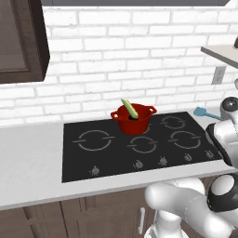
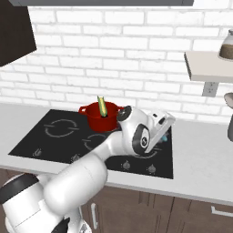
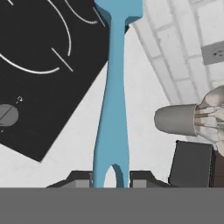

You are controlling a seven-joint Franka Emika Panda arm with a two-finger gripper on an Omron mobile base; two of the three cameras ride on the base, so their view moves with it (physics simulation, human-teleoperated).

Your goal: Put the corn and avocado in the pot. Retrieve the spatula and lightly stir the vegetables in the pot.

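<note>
I am seeing the end effector (image 3: 111, 180) closing on the blue spatula (image 3: 114, 87) handle, over the table (image 1: 28, 153) right of the stovetop (image 1: 116, 153). The corn (image 1: 128, 108) is leaning upright in the red pot (image 1: 134, 120) on a far burner.

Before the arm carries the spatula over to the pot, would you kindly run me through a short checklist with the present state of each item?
1. End effector shut on the spatula: ok, the fingertips flank the blue handle's end.
2. Corn in the pot: ok, it leans upright inside, its tip above the rim.
3. Avocado in the pot: cannot tell; a dark spot at the corn's base, too small to be sure.
4. Pot upright on the cooktop: ok.
5. Spatula lifted off the counter: cannot tell from the hand view.
6. Way to the pot: cannot tell; in the right base view the arm hides part of it.
</note>
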